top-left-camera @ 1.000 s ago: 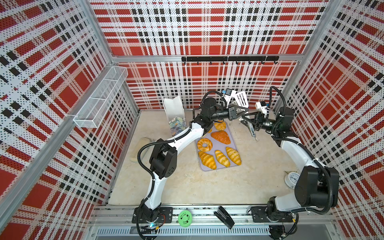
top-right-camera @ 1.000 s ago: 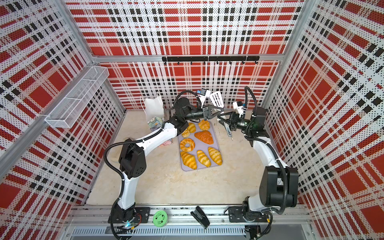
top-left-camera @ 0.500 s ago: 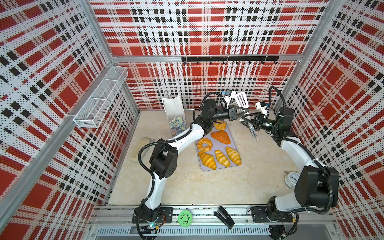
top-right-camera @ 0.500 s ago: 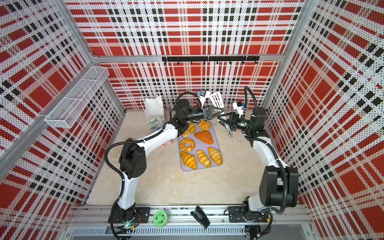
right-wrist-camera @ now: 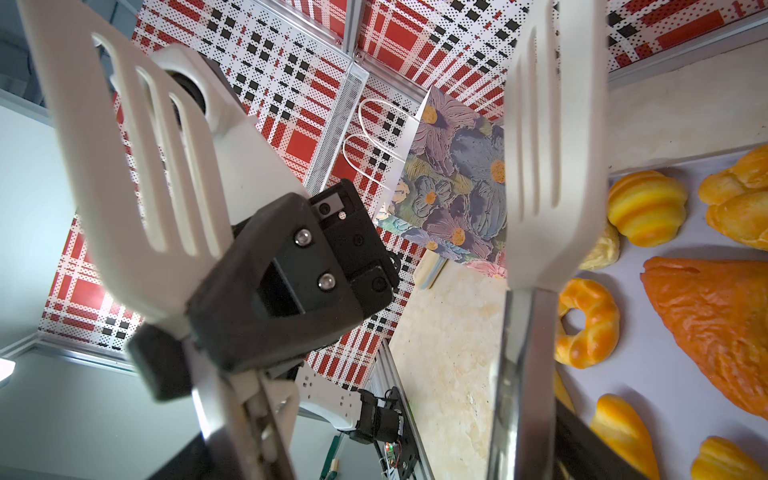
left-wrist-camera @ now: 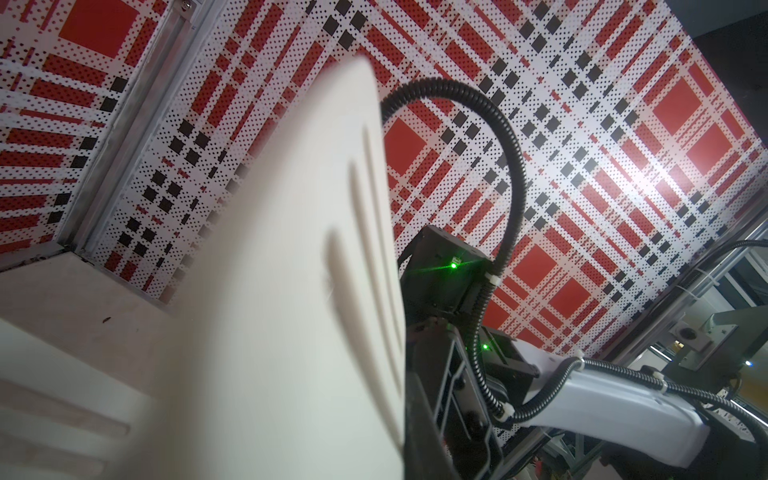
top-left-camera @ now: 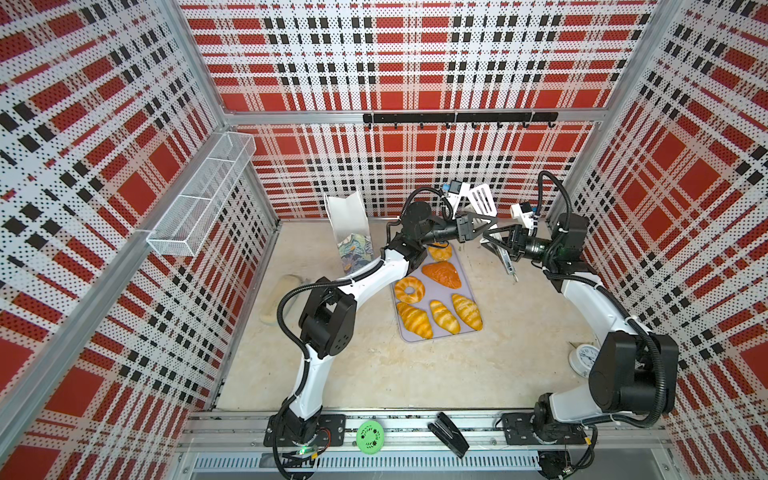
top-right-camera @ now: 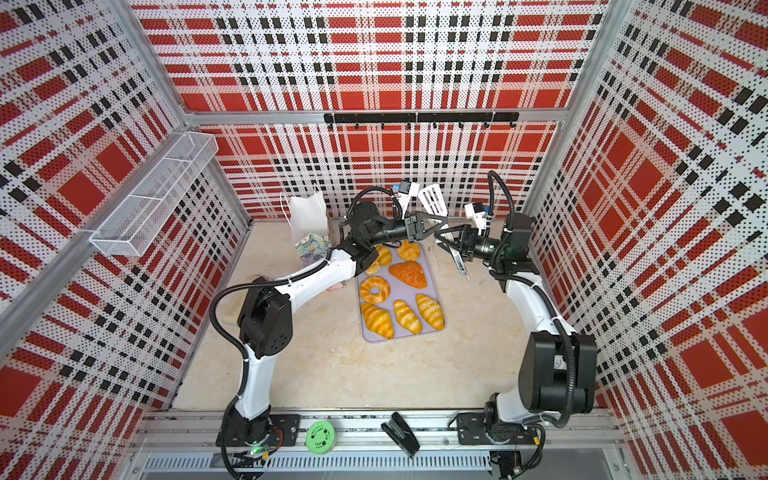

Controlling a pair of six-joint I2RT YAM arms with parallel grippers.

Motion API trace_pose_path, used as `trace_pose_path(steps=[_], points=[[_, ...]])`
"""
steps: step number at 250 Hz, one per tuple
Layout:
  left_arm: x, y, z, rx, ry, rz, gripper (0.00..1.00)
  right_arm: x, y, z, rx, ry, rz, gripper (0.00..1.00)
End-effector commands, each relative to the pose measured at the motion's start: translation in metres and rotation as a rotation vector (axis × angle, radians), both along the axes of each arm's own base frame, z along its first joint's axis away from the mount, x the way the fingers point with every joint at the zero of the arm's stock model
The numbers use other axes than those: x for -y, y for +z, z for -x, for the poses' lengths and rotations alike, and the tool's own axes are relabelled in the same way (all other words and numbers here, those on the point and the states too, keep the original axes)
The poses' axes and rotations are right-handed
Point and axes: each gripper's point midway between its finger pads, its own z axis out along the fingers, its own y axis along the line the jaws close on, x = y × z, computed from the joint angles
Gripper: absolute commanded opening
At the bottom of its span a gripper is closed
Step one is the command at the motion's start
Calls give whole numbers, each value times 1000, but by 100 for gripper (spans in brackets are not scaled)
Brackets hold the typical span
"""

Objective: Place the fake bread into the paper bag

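The fake bread (top-right-camera: 374, 289) lies on a lilac tray (right-wrist-camera: 665, 374) in the middle of the counter (top-left-camera: 415, 374), and eight pieces can be counted there. The paper bag (top-right-camera: 309, 232) stands just beyond the tray's far left corner with its mouth open, and the left forearm passes close beside it.

Above the tray's far end both grippers meet on a pair of white-bladed tongs (top-left-camera: 482, 201). The left gripper (top-left-camera: 482, 226) is clamped tight on one arm of them. The right gripper (top-left-camera: 496, 243) appears to hold them in a wide grasp, with the blades spread apart.

With two grips on one springy tool, any mismatch between the arms could twist the tongs loose, and they would drop onto the glossy pastries. The bag looks light and narrow, so a brush from the left forearm would likely tip it. A pastry brought in off-centre could catch the rim.

The counter is pale, marbled and matt. Red plaid perforated walls enclose it, with a wire basket (top-left-camera: 199, 199) on the left wall and a hook rail (top-left-camera: 457, 117) at the back. A white clock (top-left-camera: 584, 359) sits near the right arm's base.
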Motion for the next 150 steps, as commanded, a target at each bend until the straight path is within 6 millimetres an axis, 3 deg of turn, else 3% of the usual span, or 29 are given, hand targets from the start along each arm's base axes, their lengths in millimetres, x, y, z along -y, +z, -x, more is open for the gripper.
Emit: trace_pose_path(steps=[1,122,150], points=[[7,23,43,31,-120,33,10,0,22,-9,100,-15,11,88],[0,21,34,28,-104,37,11,0,15,0,85,-12,61,82],[1,21,35,27,-112,37,15,0,14,1,83,-13,77,78]])
